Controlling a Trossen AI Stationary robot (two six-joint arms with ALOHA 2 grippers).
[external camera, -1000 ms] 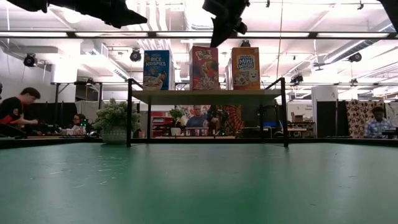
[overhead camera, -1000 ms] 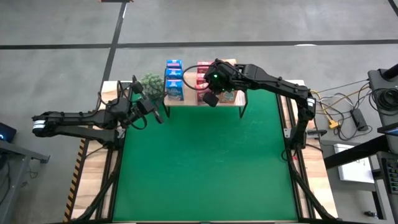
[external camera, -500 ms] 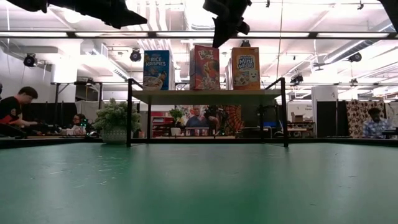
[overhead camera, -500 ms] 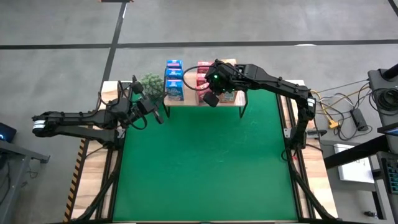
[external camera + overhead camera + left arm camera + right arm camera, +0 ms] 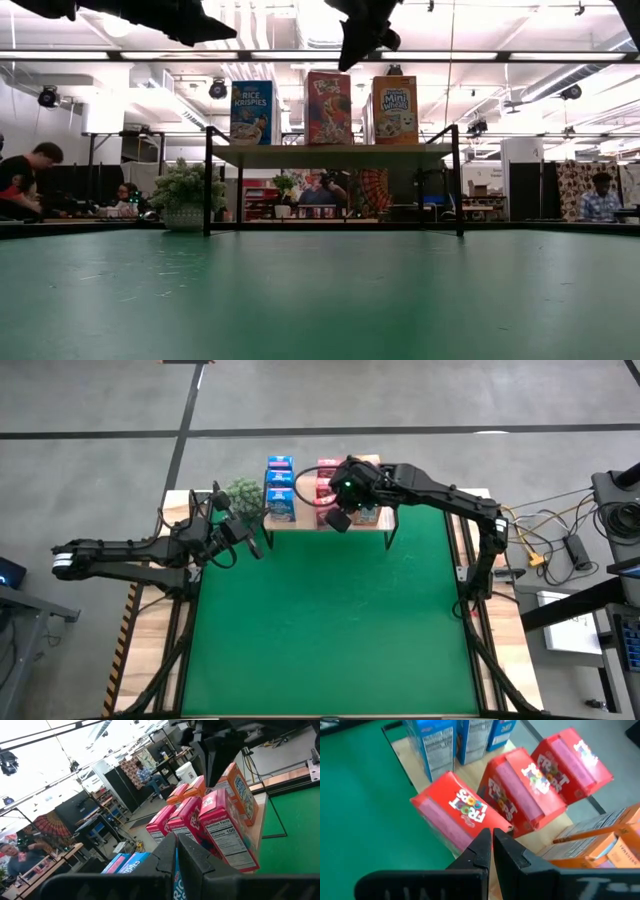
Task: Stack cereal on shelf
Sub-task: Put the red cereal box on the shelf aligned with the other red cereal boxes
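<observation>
Fingers of the right pincer [image 5: 491, 845] are pressed together, holding nothing, poised just above the nearest pink-red box [image 5: 457, 815] at the front of the shelf [image 5: 310, 523]. That box bears a colourful cereal logo on its red face and a paler pink top panel; two more pink-red boxes [image 5: 547, 780] stand behind it in a row, all upright. Beside them on one side stand blue boxes [image 5: 280, 485] with white nutrition panels, and on the other orange boxes [image 5: 240, 790], forming three colour rows on the light wooden plank. From counter height, the front blue [image 5: 251, 112], pink-red [image 5: 329, 108] and orange [image 5: 395, 110] boxes stand side by side on the shelf top, carried by thin black legs above the green counter [image 5: 330, 630]. The left pincer [image 5: 256, 547] is also closed and empty, hanging near the shelf's left end, next to a small green plant [image 5: 243, 493].
</observation>
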